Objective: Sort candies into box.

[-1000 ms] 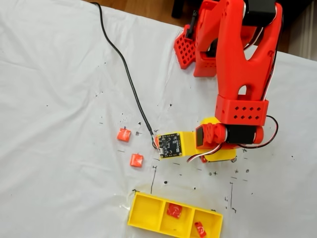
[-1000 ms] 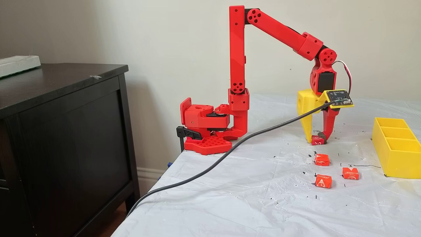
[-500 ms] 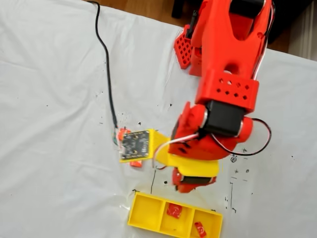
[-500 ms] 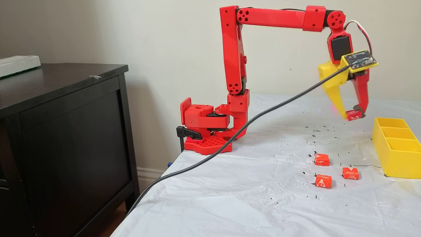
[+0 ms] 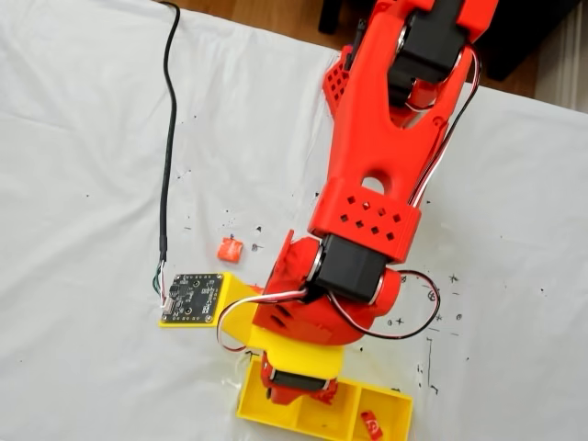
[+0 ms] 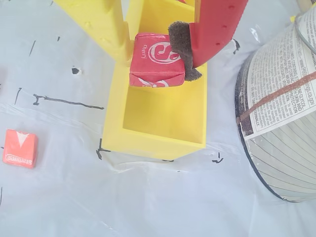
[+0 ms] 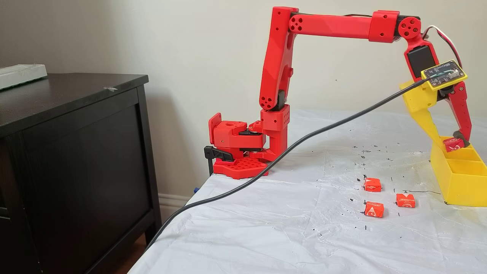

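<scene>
We saw a deep red square candy (image 6: 157, 59) with a white mark, clamped between the yellow and red fingers (image 6: 118, 29) and hanging just above the near compartment of the yellow box (image 6: 155, 136), which looked bare inside. Another red candy (image 5: 370, 424) lay in the box's far compartment. Three orange candies (image 7: 405, 200) sat on the counter (image 7: 266, 228), well apart from the fingers.

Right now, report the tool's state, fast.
Tool: closed on a red candy with a white mark, held above the yellow box.
</scene>
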`<action>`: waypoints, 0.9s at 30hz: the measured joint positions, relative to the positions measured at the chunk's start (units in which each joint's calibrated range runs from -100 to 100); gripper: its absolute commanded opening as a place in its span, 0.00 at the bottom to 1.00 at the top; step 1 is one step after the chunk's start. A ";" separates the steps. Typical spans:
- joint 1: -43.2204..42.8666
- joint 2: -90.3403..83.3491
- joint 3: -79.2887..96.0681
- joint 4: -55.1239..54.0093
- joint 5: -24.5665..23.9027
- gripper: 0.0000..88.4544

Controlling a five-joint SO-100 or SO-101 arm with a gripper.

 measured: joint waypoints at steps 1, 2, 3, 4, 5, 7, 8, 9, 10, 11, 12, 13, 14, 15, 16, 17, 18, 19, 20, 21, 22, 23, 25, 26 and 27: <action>0.00 0.59 -0.79 0.00 -0.15 0.00; 0.00 1.02 -1.49 0.00 -0.29 0.00; 0.00 1.53 -2.19 0.00 -0.39 0.00; 0.00 2.04 -2.71 0.00 -0.49 0.00; 0.00 2.55 -3.24 0.00 -0.54 0.00; 0.00 2.80 -3.33 0.00 -0.54 0.00; 0.00 2.80 -3.33 0.00 -0.54 0.00; 0.00 2.80 -3.33 0.00 -0.54 0.01; 0.00 2.80 -3.33 0.00 -0.54 0.01; 0.00 2.80 -3.33 0.00 -0.54 0.01; 0.00 2.80 -3.33 0.00 -0.54 0.01; 0.00 2.80 -3.33 0.00 -0.54 0.02; 0.00 2.80 -3.33 0.00 -0.54 0.02; 0.00 2.80 -3.33 0.00 -0.54 0.03; 0.00 2.89 -3.33 0.00 -0.54 0.04; 0.00 3.22 -3.33 0.00 -0.54 0.06; 0.00 3.56 -3.50 0.00 -0.54 0.10; 0.00 4.07 -3.85 0.00 -0.54 0.15; 0.00 4.50 -4.29 0.08 -0.54 0.20; 0.00 4.67 -4.55 0.31 -0.54 0.24; 0.00 4.84 -4.73 0.55 -0.54 0.29; 0.00 4.84 -4.73 0.78 -0.39 0.38; 0.00 4.84 -4.73 0.78 -0.15 0.48; 0.00 4.84 -4.73 0.78 0.00 0.53; 0.00 4.84 -4.73 1.10 0.20 0.53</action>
